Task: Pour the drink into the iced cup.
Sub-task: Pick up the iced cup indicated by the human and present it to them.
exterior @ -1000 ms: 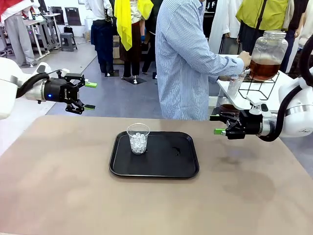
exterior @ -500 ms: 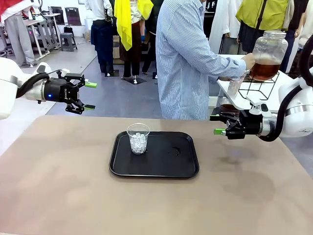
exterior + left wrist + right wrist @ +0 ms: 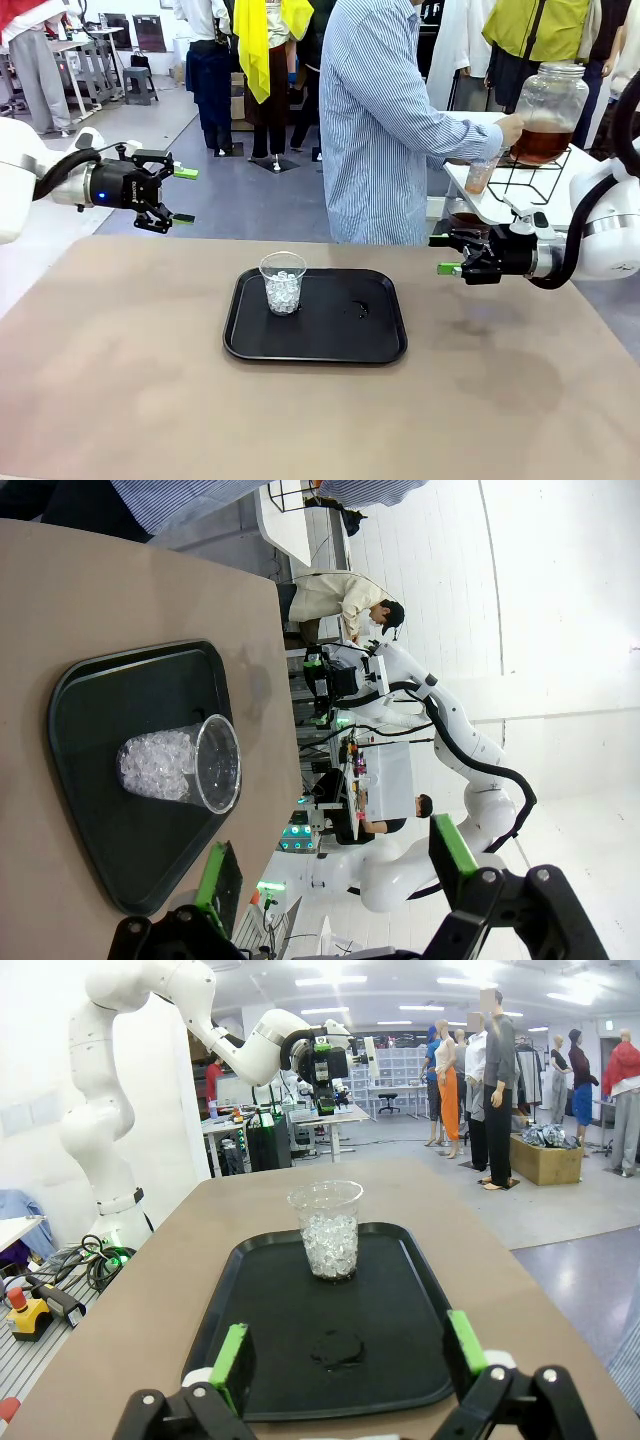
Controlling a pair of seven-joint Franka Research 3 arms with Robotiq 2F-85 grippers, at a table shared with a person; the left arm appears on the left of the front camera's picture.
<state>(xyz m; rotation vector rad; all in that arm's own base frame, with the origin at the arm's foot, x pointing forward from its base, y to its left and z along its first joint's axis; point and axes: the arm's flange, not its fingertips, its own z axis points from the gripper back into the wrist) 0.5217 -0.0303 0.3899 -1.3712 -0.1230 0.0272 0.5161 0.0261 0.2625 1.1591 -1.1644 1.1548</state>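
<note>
The right tool (image 3: 348,1335) rose from the bottom edge with its green-padded fingers spread wide and nothing between them, above the near end of a black tray (image 3: 400,1260) on the tan desk (image 3: 170,1290). At the middle of the frame the iced cup (image 3: 327,1225) stood upright on the tray, with a dark wet patch (image 3: 337,1348) lower down. The white left arm curved in from the upper left, and the left tool (image 3: 323,1063) was above the cup in the frame.
</note>
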